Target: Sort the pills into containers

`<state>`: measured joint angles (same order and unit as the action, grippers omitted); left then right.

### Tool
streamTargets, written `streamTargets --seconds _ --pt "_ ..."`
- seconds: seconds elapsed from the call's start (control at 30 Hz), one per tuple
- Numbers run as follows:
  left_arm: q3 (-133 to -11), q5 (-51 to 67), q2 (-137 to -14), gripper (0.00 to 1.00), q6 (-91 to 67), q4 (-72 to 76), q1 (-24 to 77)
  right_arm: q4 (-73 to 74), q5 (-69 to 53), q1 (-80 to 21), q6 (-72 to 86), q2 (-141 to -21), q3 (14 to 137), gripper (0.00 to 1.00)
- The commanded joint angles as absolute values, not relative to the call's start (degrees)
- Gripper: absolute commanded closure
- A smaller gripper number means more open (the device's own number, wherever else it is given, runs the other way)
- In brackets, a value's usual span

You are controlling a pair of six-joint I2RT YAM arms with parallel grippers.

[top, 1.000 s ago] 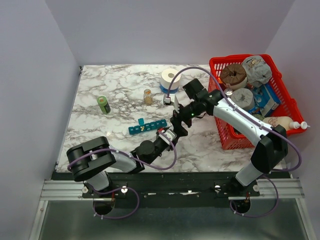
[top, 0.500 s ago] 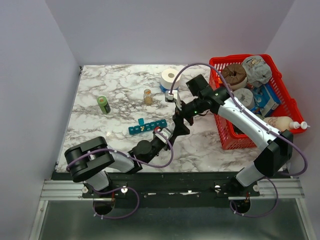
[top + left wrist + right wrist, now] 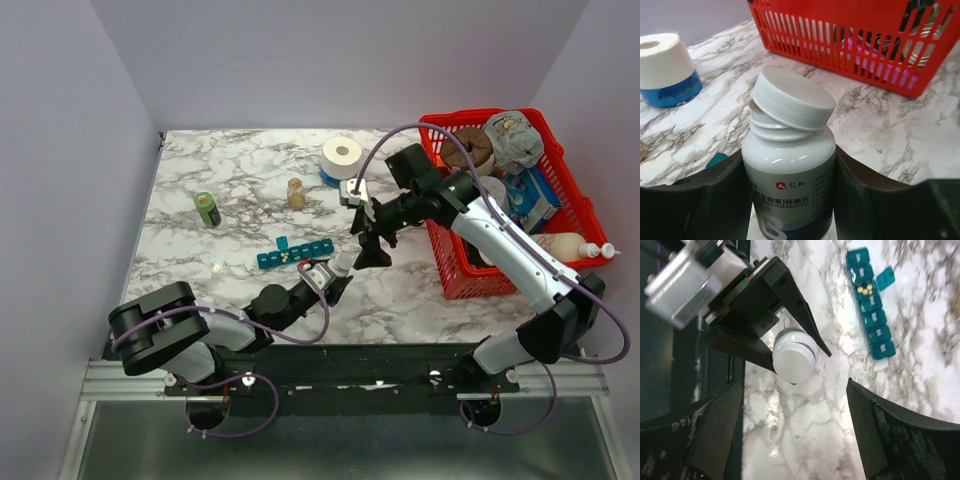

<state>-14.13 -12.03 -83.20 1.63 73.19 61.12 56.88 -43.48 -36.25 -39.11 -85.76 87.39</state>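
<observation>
Left end effector is clamped on a white bottle, which is held upright. Its cap is seen tilted and loose on the neck. Right end effector is spread wide directly over the cap, touching nothing. The pill organizer is laid on the desk at 10 o'clock from the bottle, with one lid raised and tan pills seen in one compartment.

Risk: the cap could be knocked away, or the bottle twisted, by an off-centre closing. If the bottle is tipped uncapped, its contents could be scattered.
</observation>
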Motion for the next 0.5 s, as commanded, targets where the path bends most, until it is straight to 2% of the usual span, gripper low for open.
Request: streamTargets --seconds 0.0,0.1,0.2,0.47 --pt "-12.39 -2.83 -76.31 1.0 0.53 74.37 60.64 60.39 -49.39 -36.04 -56.82 -78.59 83.34 0.07" --pt "-12.83 1.65 -71.57 1.0 0.26 67.25 60.38 60.46 -52.81 -36.04 -63.52 -77.6 81.64 0.07" --pt "-12.92 3.95 -67.69 1.0 -1.56 62.24 60.21 60.04 -54.49 -36.21 -63.89 -78.05 81.74 0.08" --pt "-13.8 7.38 -63.63 1.0 -5.09 56.25 59.07 58.45 -51.16 -39.81 -62.49 -78.4 82.36 0.09"
